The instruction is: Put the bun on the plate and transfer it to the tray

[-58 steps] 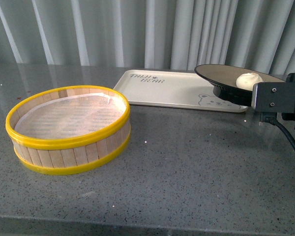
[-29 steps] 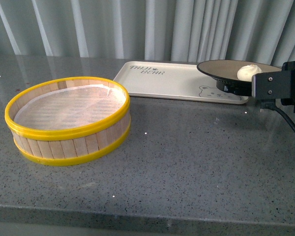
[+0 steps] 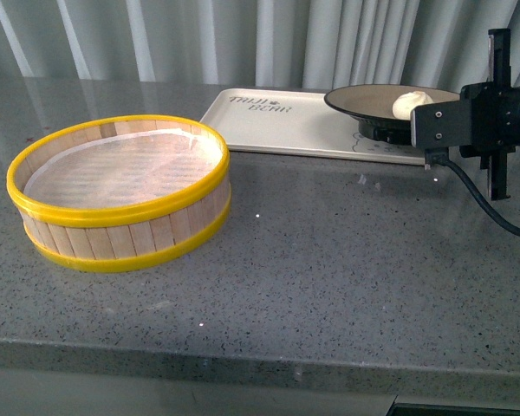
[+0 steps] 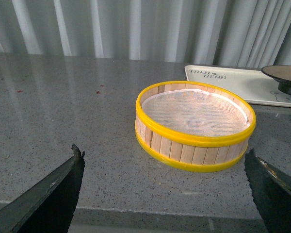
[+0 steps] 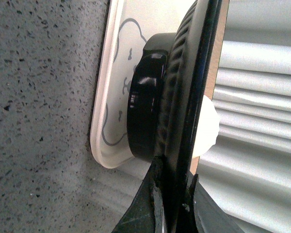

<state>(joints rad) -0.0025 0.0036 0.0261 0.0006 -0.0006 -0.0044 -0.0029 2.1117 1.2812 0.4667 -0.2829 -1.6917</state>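
Your right gripper [image 5: 173, 199] is pinching the rim of the plate [image 3: 373, 102], with the bun [image 3: 409, 104] sitting on it. The plate is over the right end of the tray [image 3: 286, 126], by the bear face; contact with the tray is unclear. Your left gripper [image 4: 162, 155] is spread wide, well apart from the tray. The steamer basket [image 3: 121, 191] is left of the tray, nearer the robot.

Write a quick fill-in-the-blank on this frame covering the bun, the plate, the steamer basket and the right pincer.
1. The bun sits on the ____.
2. The right pincer is shut on the plate's ____.
3. The steamer basket has ____ bands at top and bottom.
4. The plate is at the bear-face end of the cream-white ____.

Missing words: plate; rim; yellow; tray.
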